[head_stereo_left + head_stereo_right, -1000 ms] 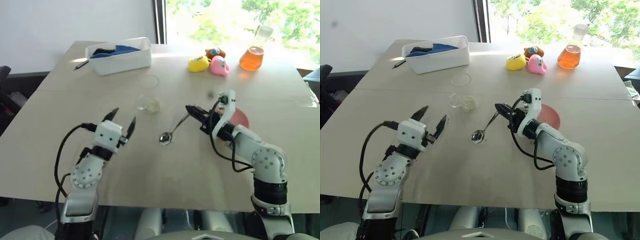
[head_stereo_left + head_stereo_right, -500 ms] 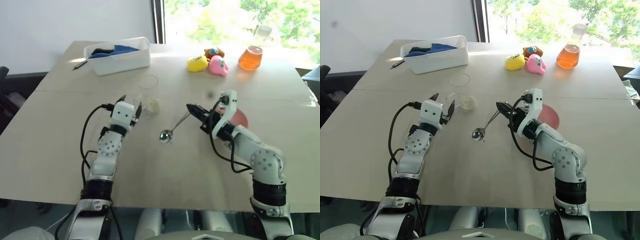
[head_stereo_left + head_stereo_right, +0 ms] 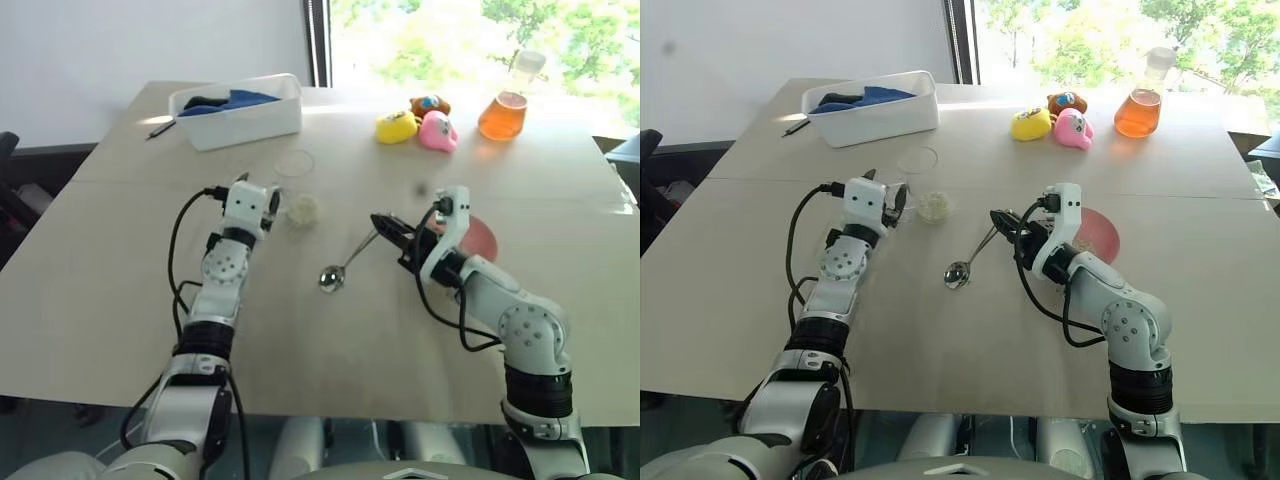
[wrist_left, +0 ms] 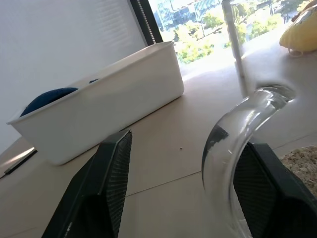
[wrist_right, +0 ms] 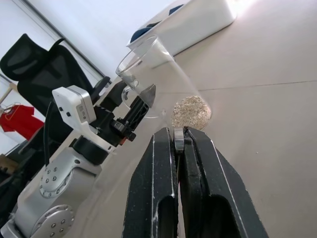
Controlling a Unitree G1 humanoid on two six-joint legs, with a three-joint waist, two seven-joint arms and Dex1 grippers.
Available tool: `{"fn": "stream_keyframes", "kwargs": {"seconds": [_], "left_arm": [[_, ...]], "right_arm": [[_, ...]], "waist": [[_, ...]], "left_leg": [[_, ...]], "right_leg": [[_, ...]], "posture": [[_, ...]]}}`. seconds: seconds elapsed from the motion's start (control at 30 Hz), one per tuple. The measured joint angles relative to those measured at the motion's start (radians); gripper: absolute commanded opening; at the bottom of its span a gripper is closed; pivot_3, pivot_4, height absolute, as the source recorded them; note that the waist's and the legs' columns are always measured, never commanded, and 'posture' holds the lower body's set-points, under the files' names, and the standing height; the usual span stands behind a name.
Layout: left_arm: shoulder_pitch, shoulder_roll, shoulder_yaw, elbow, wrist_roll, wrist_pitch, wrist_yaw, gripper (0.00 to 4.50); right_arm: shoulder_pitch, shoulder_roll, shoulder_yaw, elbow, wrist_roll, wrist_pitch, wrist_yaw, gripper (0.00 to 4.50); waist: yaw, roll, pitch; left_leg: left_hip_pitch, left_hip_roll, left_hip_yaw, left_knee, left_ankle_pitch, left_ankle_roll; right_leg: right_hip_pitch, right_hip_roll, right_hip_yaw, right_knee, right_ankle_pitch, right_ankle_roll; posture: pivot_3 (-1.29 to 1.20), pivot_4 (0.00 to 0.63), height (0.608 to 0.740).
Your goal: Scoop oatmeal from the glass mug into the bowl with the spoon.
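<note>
Left wrist view tells the story best. The left pincer (image 4: 183, 191) has come forward across the desk (image 3: 110, 270) from where it hung a second ago, close to the robot, and it now sits right up at the glass mug (image 3: 297, 186). The mug's curved handle is between its two fingers (image 4: 106, 186). They're about as wide apart as they were then, and I can still see a gap on one side, so I'd call it half-wide and straddling the handle rather than clamped on it. The right pincer (image 3: 381, 222) hasn't budged. It's pinched tight on the end of the spoon (image 3: 350, 255), which slopes down so its scoop end hangs just above the desk or rests on it — can't tell which — between the two arms. The oatmeal (image 5: 191, 112) is a small heap in the bottom of the mug, none on the spoon yet. The pink bowl (image 3: 483, 238) sits just behind the right arm, partly hidden by it. My read is that the left side is about to steady the mug, and once that grip closes the spoon can go in — no scooping has started.
</note>
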Motion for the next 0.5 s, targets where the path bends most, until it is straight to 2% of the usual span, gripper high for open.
{"fn": "stream_keyframes", "kwargs": {"seconds": [0.23,0.3,0.5], "left_arm": [[-0.014,-0.014,-0.002,0.025,-0.010,-0.009,0.000,2.27],[-0.014,-0.017,-0.001,0.026,-0.023,-0.009,-0.008,1.76],[-0.019,-0.025,-0.001,0.026,-0.025,-0.008,-0.010,1.76]], "right_arm": [[0.010,0.000,0.007,0.000,-0.004,-0.015,0.004,0.00],[0.012,0.000,0.009,0.000,-0.004,-0.019,0.005,0.00],[0.023,-0.003,0.016,-0.009,-0.006,-0.030,0.007,0.00]], "waist": [[0.000,0.000,0.000],[0.000,0.000,0.000],[0.000,0.000,0.000]], "left_leg": [[0.000,0.000,0.000,0.000,0.000,0.000],[0.000,0.000,0.000,0.000,0.000,0.000],[0.000,0.000,0.000,0.000,0.000,0.000]], "right_leg": [[0.000,0.000,0.000,0.000,0.000,0.000],[0.000,0.000,0.000,0.000,0.000,0.000],[0.000,0.000,0.000,0.000,0.000,0.000]], "posture": [[0.00,0.150,0.740],[0.00,0.150,0.740],[0.00,0.150,0.740]]}}
